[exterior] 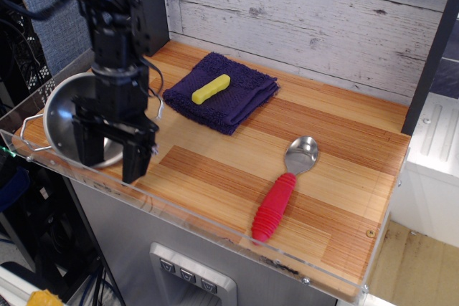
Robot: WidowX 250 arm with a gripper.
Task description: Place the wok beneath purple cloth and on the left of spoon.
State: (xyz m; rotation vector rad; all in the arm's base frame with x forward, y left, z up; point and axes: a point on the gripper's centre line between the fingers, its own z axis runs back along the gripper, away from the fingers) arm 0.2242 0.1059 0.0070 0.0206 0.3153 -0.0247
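The wok point(61, 123) is at the table's front left corner, tipped up on its edge with its hollow facing my gripper. Its wire loop handles show at the left point(25, 132) and right point(158, 108). My gripper point(109, 157) is low over the wok's near right side, its two black fingers point(136, 161) wide apart with part of the bowl showing between them. The purple cloth point(228, 92) lies at the back middle with a small yellow block point(211, 89) on it. The spoon point(285, 185), with a red ribbed handle, lies front right.
A clear acrylic lip point(179, 209) runs along the table's front and left edges. A white plank wall point(308, 19) stands behind. Bare wood point(208, 159) lies between the cloth, the spoon and the front edge.
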